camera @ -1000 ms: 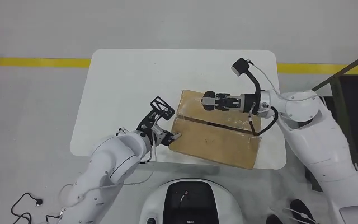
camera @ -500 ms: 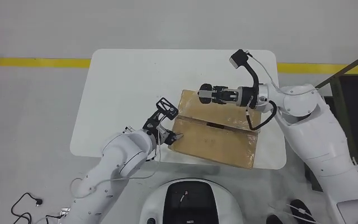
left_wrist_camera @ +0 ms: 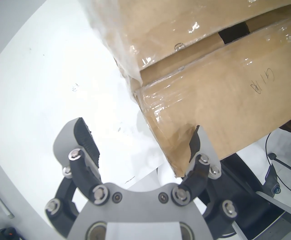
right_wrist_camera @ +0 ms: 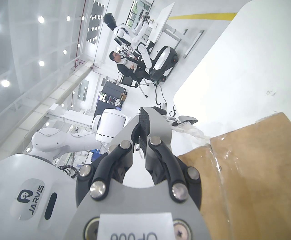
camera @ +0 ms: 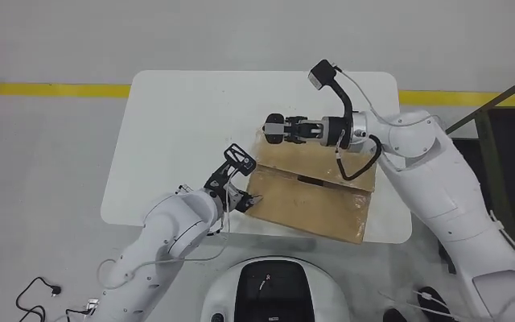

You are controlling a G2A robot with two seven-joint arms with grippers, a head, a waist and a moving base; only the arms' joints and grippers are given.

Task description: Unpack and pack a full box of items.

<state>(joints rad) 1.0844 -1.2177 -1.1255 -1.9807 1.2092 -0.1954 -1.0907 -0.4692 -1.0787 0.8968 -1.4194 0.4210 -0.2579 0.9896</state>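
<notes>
Right claw (camera: 273, 129) now at box (camera: 314, 203) corner

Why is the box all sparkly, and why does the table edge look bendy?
Left wrist view: clear wrap on the box throws back white glints, and the wide lens curves the table edge. Right wrist view: ceiling lamps glare as bright dots. Top view: soft, even light.

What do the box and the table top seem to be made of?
The box looks like brown cardboard: matte fibrous faces, thick flap edges and a crushed, torn corner. Over it lies a clear glossy film, likely plastic wrap or tape, judging by the glints and wrinkles. The table top is smooth, white and faintly scuffed. It could be laminate or painted board; I cannot tell which.
</notes>
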